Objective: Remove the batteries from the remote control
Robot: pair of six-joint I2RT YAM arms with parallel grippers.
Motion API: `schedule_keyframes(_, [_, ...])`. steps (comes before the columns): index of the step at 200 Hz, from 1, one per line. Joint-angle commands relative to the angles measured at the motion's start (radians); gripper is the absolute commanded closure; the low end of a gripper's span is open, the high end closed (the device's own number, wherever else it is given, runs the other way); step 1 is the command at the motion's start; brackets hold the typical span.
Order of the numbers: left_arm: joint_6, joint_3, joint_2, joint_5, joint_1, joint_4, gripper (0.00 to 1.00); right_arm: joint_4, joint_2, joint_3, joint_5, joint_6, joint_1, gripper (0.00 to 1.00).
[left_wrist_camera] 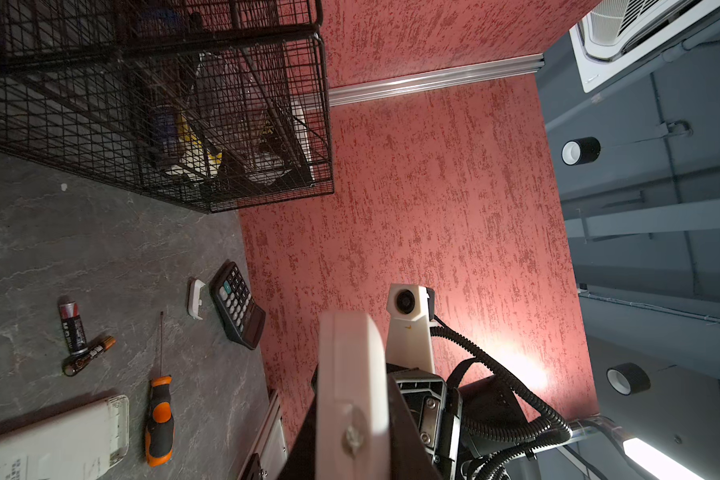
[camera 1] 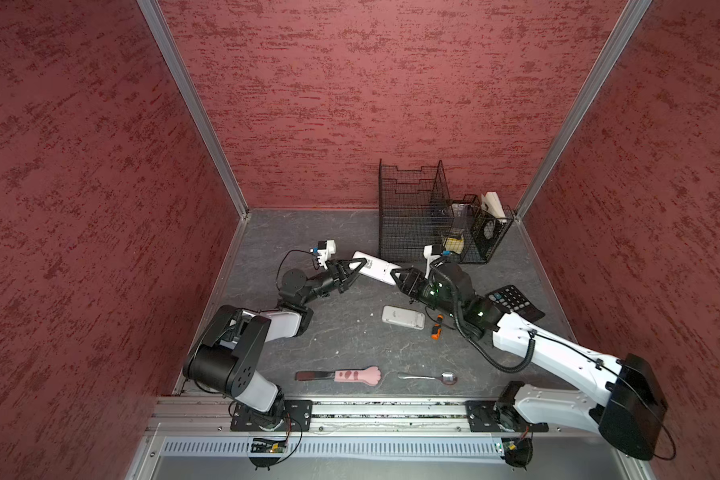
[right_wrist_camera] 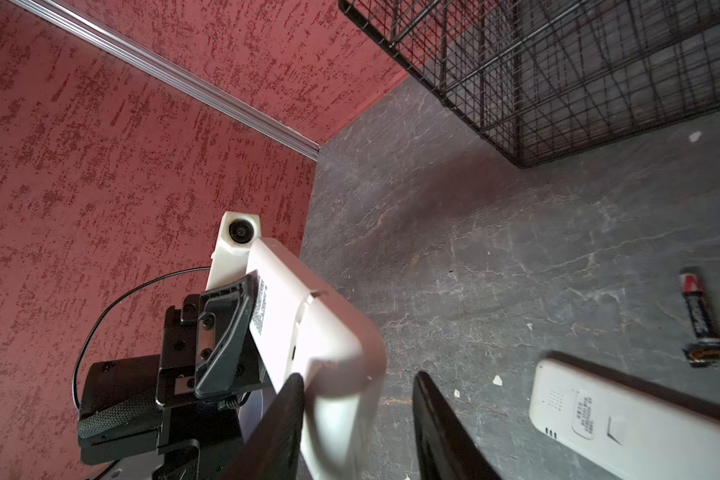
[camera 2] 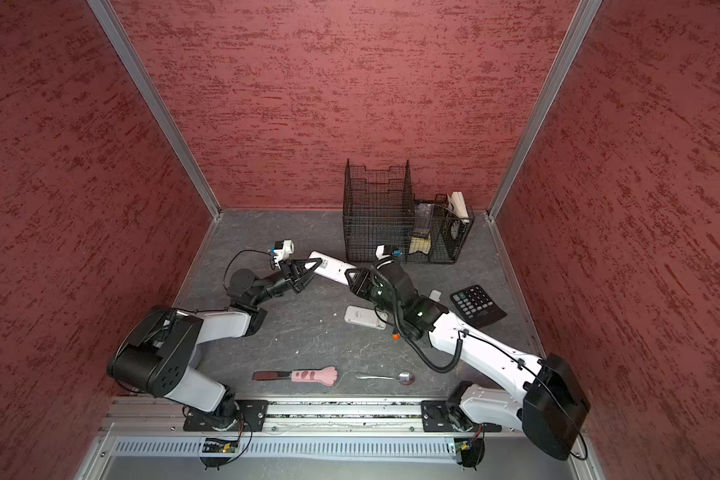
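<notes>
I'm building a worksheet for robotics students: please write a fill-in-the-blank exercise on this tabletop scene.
1. In the left wrist view, ___ dark cylindrical batteries lie loose on the grey stone-patterned table.
2. The thin-shafted screwdriver near them has a black and ___ handle.
3. The left gripper is shut on one end of the raised white plastic remote control; the right gripper's jaws stand ___ around the other end.
Missing words: two; orange; open.

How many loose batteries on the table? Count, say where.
2. A red-and-black battery lies on the table; a gold-tipped battery lies against its end. More may be hidden.
</notes>
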Motion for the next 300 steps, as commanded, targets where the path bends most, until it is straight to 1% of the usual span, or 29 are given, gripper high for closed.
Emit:
schedule_keyframes(1, [0.040, 0.032, -0.029, 0.030, 0.004, 0.014, 1.00, 0.018, -0.009, -0.015, -0.021, 0.031, -0.011, 0.56])
schedule_keyframes(44, [0.134, 0.060, -0.052, 0.068, 0.014, -0.075, 1.00, 0.070, -0.017, -0.031, -0.059, 0.051, -0.019, 0.57])
schedule_keyframes(86, [0.155, 0.070, -0.043, 0.088, 0.021, -0.088, 1.00, 0.101, -0.027, -0.057, -0.075, 0.067, -0.029, 0.66])
schedule_keyframes(140, [0.188, 0.075, -0.041, 0.098, 0.025, -0.115, 1.00, 0.120, -0.021, -0.059, -0.098, 0.071, -0.032, 0.67])
schedule_keyframes(191, [0.252, 0.078, -0.062, 0.098, 0.027, -0.204, 1.00, 0.130, -0.021, -0.056, -0.108, 0.074, -0.033, 0.68])
schedule_keyframes(220, [0.268, 0.074, -0.062, 0.092, 0.027, -0.224, 1.00, 0.135, -0.016, -0.059, -0.114, 0.075, -0.033, 0.68])
schedule_keyframes(300, [0.256, 0.069, -0.068, 0.088, 0.009, -0.203, 1.00, 0.167, 0.026, -0.053, -0.135, 0.079, -0.035, 0.70])
